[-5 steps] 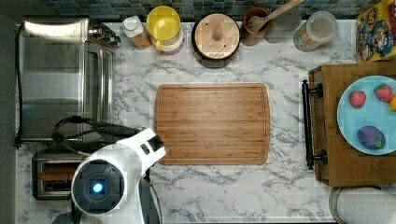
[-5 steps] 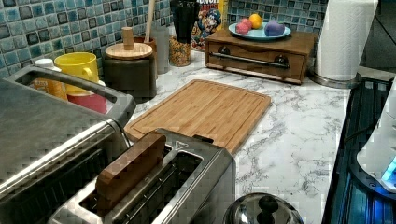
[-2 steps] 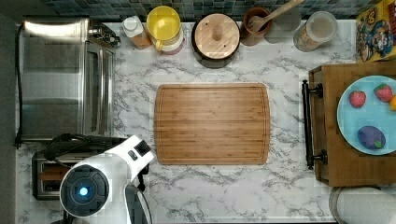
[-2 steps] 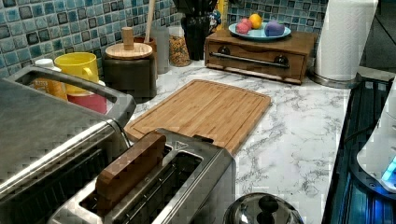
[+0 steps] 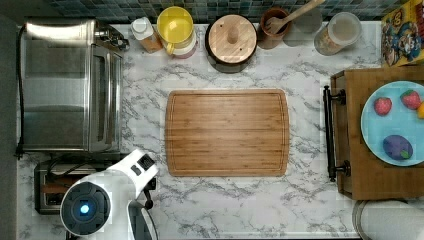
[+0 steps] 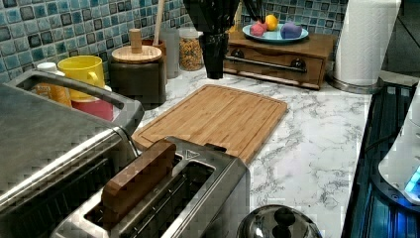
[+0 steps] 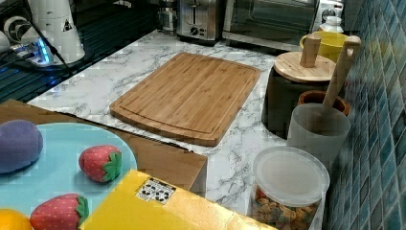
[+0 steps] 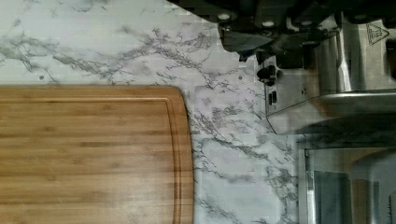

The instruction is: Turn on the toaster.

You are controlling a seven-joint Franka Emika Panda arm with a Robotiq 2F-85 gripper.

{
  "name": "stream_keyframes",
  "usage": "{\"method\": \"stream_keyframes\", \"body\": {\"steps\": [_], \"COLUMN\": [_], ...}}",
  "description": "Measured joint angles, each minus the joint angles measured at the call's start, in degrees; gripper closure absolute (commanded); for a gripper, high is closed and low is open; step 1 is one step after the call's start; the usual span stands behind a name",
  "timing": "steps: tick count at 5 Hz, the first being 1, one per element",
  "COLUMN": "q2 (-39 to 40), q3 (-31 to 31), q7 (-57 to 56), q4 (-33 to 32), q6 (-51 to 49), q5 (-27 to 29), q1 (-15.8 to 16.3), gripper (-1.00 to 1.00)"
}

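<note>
Swinging further over the toaster (image 5: pixel 50 187), arm now covers its lever end.
Gripper (image 8: pixel 275 44) hangs well higher than the lever; I can't tell its finger state.

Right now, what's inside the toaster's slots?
In the left view, the toaster holds a brown wooden slice sticking up from one slot; the other slot looks dark, and its bottom can't be seen.

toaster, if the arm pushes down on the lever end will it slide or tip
The toaster looks like a boxy steel body sitting flat on the marble counter, so tipping seems unlikely. The smooth counter could let it slide slightly under a sideways push. The toaster oven close beside it would probably stop any drift that way.
</note>
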Motion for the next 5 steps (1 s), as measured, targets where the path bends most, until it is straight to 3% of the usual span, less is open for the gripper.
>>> {"method": "stream_keyframes", "body": {"steps": [3, 5], "q2": [0.04, 1.02], "q3": [2.5, 3.78], "q7": [-0.67, -0.5], "q4": [-1.45, -1.57], "q6": [2.22, 6.49], "q5": [1.04, 3.46], "q1": [3.45, 4.06], "gripper": [1.0, 1.0]}}
